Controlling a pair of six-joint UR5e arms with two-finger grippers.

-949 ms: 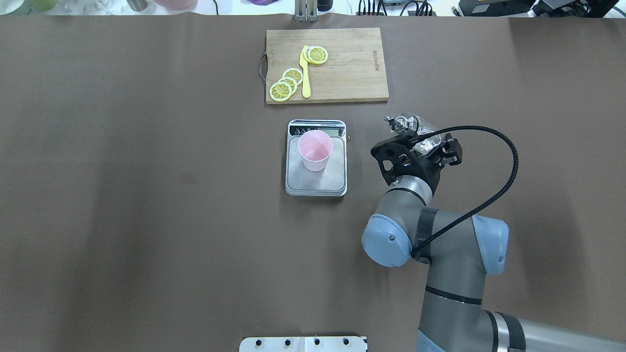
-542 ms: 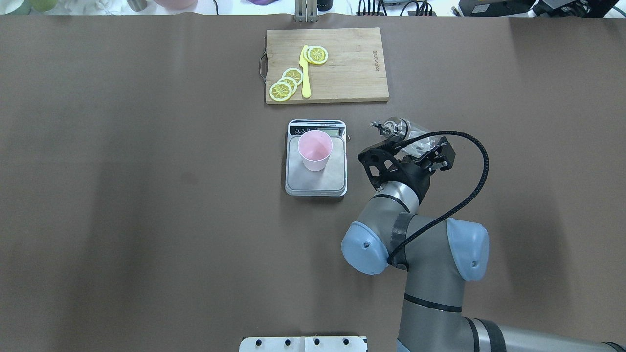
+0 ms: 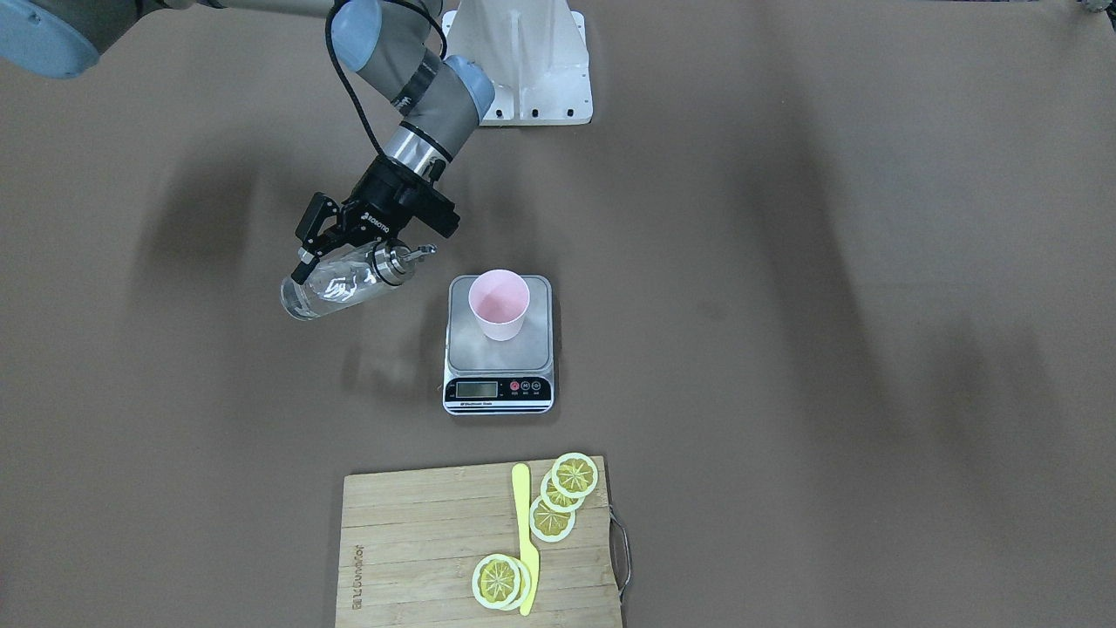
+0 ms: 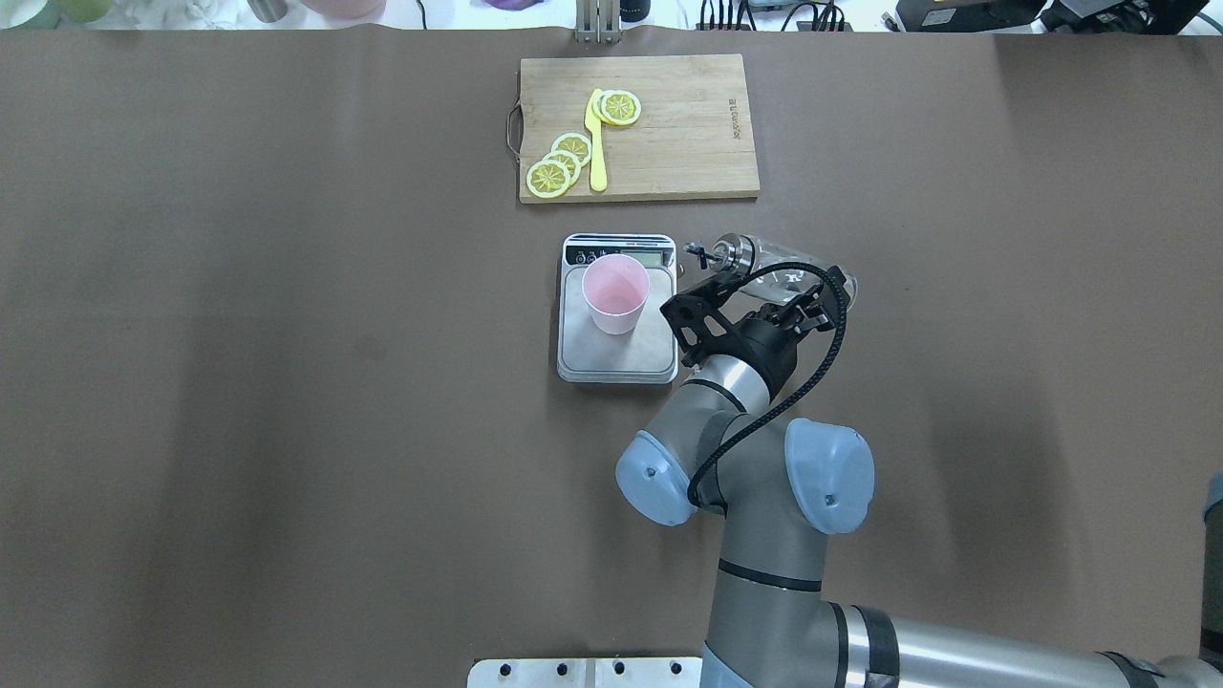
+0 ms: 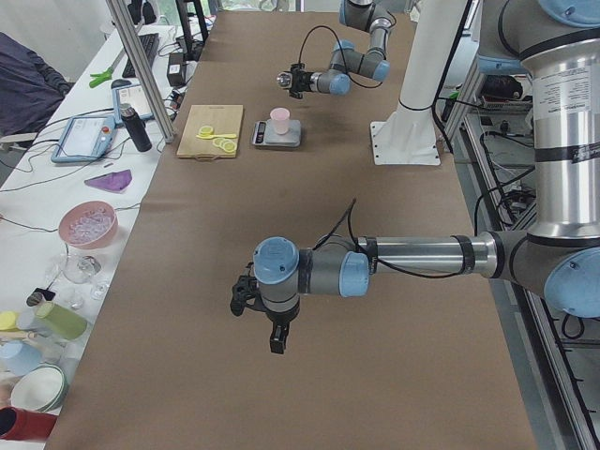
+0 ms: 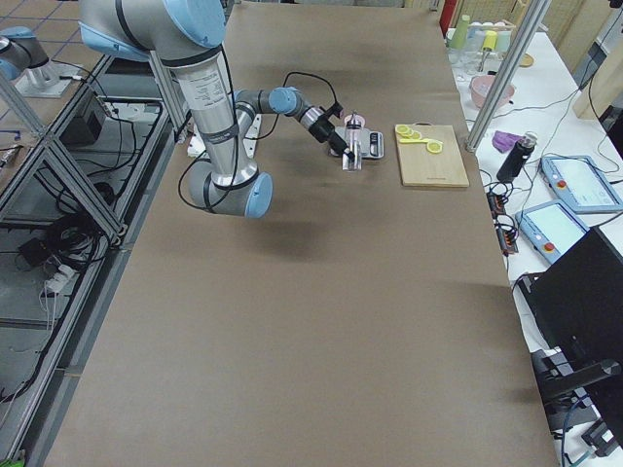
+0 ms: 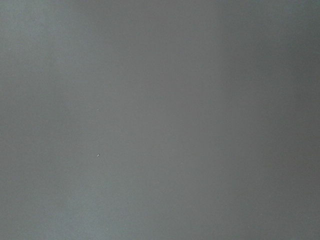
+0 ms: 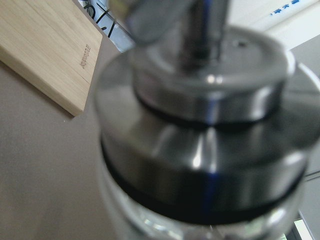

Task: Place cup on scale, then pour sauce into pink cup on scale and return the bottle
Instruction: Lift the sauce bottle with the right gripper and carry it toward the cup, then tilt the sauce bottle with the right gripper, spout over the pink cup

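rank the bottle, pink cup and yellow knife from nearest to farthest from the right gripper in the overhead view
1. bottle, gripped by the right gripper itself
2. pink cup, on the scale, left of the gripper in this view
3. yellow knife, on the cutting board, farther back

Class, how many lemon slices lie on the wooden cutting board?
5, all on the cutting board: three lemon slices overlap by the knife's end nearer the scale, two overlap at its other end. Overlaps could hide more.
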